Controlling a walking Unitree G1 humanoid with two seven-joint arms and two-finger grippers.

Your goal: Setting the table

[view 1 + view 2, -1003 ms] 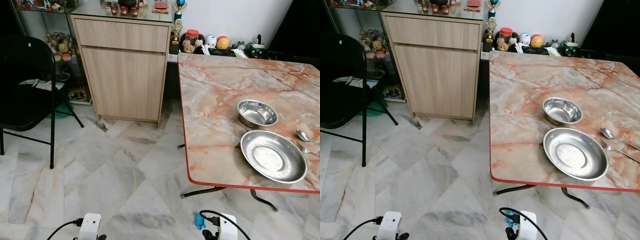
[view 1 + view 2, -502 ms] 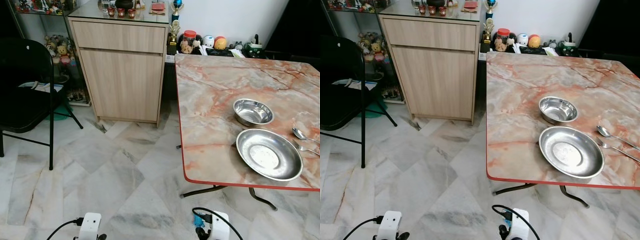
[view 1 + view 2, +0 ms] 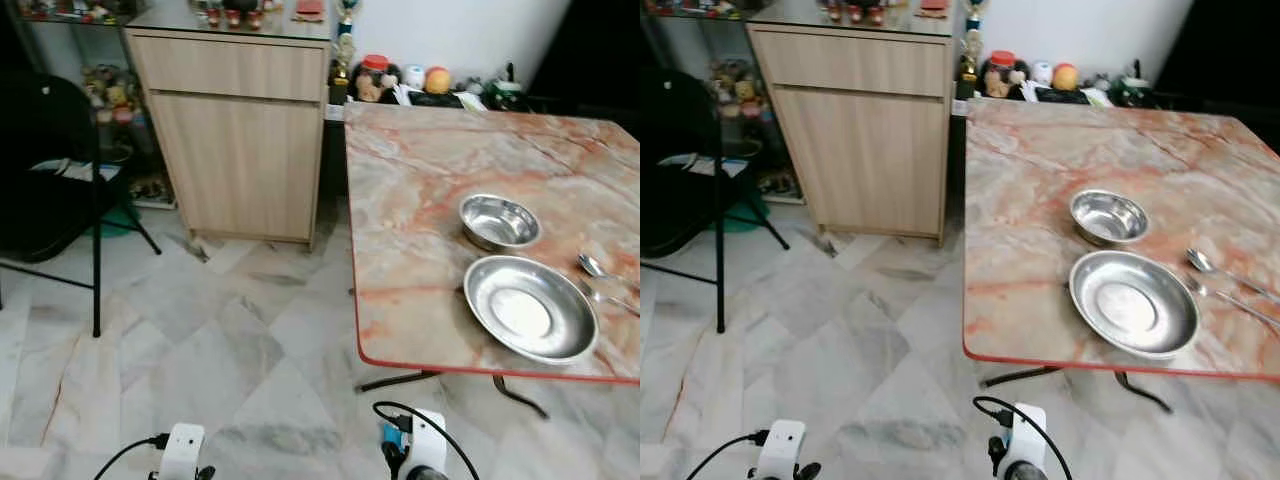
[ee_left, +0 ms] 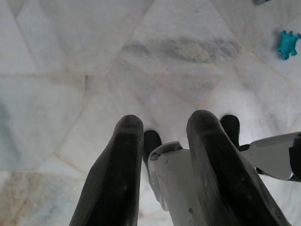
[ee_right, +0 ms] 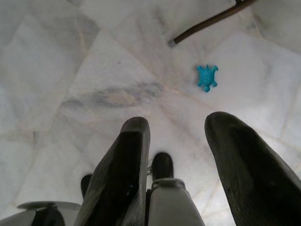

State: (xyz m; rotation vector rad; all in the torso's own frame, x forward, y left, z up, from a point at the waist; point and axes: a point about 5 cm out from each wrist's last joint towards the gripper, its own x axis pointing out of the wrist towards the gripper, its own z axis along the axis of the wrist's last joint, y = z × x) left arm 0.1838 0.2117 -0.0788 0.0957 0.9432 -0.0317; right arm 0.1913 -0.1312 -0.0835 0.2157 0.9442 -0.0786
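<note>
Left eye view: pale marble-tile floor (image 3: 230, 350) across most of the frame. To the right, marbled pink surface (image 3: 440, 190) with a red edge, on dark metal legs. Behind the floor, tall light-wood cabinet (image 3: 240, 130) against the back wall, small trinkets along its top. At far left, black folding chair (image 3: 50, 180). Past the surface's far edge, a clutter of jars and small toys (image 3: 410, 82), too small to tell apart.

On the surface, near its front edge: wide steel plate (image 3: 530, 308), shallow and lying flat. Just behind it, close but apart, smaller steel bowl (image 3: 499, 220), upright. Right of the plate, spoon (image 3: 592, 266) and, just in front of it, a second slim steel utensil (image 3: 610, 298), blurred, kind not clear; both flat on the surface near the frame's right edge.

Low at the bottom of the frame, both arms hanging over the floor, well apart from the surface. Left gripper (image 4: 162, 127) pointing down at the tiles, fingers parted by a narrow gap, grasping nothing. Right gripper (image 5: 176, 127) likewise aimed at the floor, fingers spread wider, released and empty. Beyond the right gripper on the tiles, tiny turquoise turtle toy (image 5: 207, 77), near the foot of a dark table leg (image 5: 211, 21).
</note>
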